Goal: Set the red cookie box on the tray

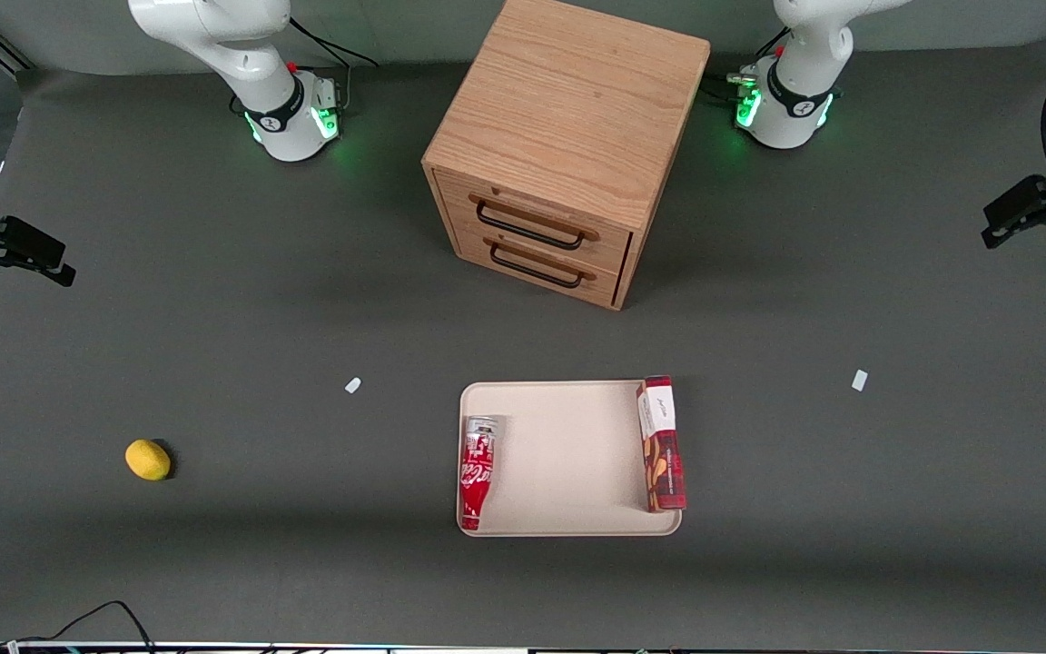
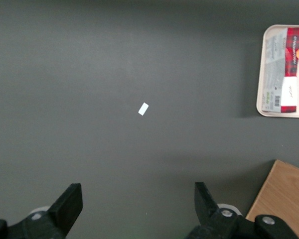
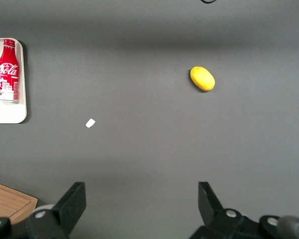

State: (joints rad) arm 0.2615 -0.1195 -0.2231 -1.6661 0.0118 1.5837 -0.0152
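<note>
Since the slim dark-red cookie box with its white end panel already lies flat on the beige rounded-corner tray, along the tray's edge toward the working arm's end of the desk, the placing looks finished; nothing appears left but parking the arm. A red Coca-Cola bottle-shaped can lies along the tray's edge nearest the parked arm. Up above bare desk, well apart from the tray, the left arm's claw hangs with fingers spread wide, holding and touching nothing.

front view high overhead, wrist views downward, sharing tray
</note>
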